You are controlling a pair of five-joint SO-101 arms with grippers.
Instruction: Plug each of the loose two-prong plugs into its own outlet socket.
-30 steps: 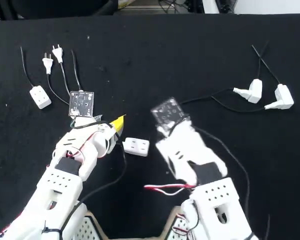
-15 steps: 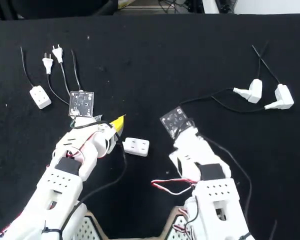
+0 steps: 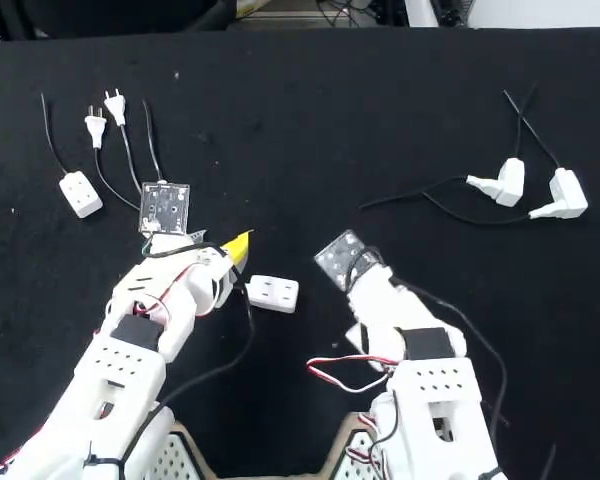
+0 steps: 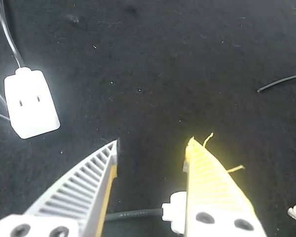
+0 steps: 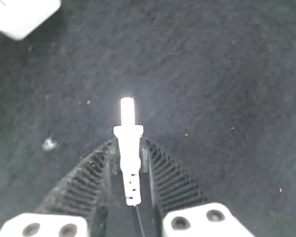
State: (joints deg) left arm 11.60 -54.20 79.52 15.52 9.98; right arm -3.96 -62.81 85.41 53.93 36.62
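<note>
- Two fingers (image 5: pixel 170 173) of our right gripper (image 5: pixel 128 144) pinch a white two-prong plug (image 5: pixel 128 168).
- Our left gripper (image 4: pixel 150 148) has its fingers spread over the black table (image 3: pixel 310 120).
- We see a near socket (image 3: pixel 273 292) just beside that gripper, at its 5 o'clock.
- Toward the table's 10 o'clock lie a far socket (image 3: pixel 80 193), a straight plug (image 3: pixel 95 125) and a second straight plug (image 3: pixel 113 103); toward 2 o'clock, two sockets, each with a plug (image 3: pixel 505 180) already in it.
</note>
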